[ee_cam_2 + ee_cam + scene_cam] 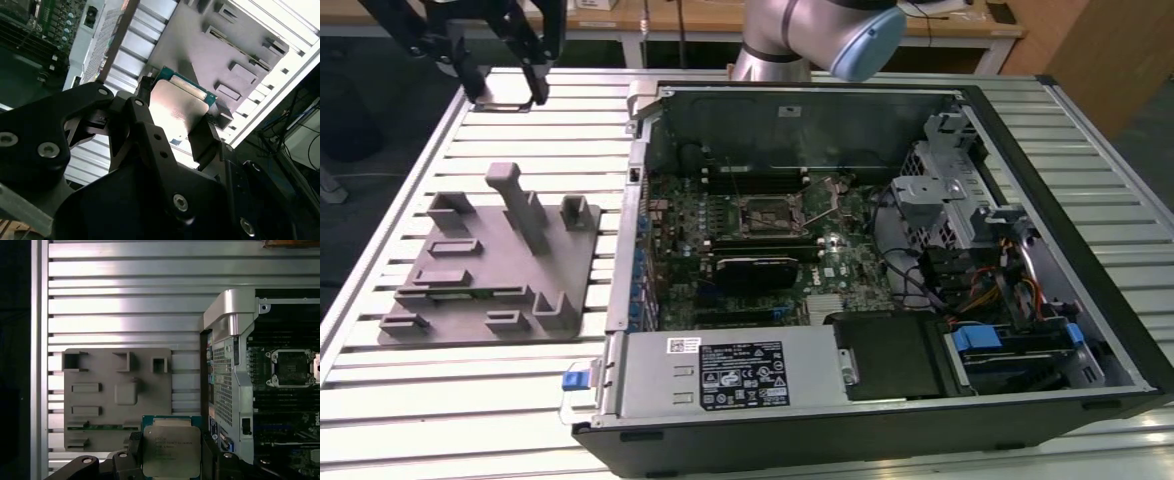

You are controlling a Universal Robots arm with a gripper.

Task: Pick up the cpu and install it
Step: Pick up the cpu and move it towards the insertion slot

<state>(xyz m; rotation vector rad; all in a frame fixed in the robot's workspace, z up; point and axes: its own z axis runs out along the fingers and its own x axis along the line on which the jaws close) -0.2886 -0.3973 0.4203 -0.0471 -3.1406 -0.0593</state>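
From where I stand, in the exterior view, the gripper (508, 92) hangs above the far corner of the slatted table (454, 400) on the exterior view's left, well apart from the open computer case (881, 435) on the exterior view's right. The grey fixture (494, 262) with its upright posts sits on the table just beside the case, nearer than the gripper. Inside the case, the square socket (774, 212) lies on the motherboard. In the second wrist view the black fingers (204, 142) are clenched on opposite edges of the cpu (179, 107), its pale metal top towards the camera and a strip of green board along one side. It is held in the air, with the table slats and the fixture (200, 35) beyond it. In the first wrist view the cpu (169, 452) sits gripped between the jaws, overlapping the fixture's (115, 390) edge, with the case wall (225, 380) and the socket (292, 367) off to one side.
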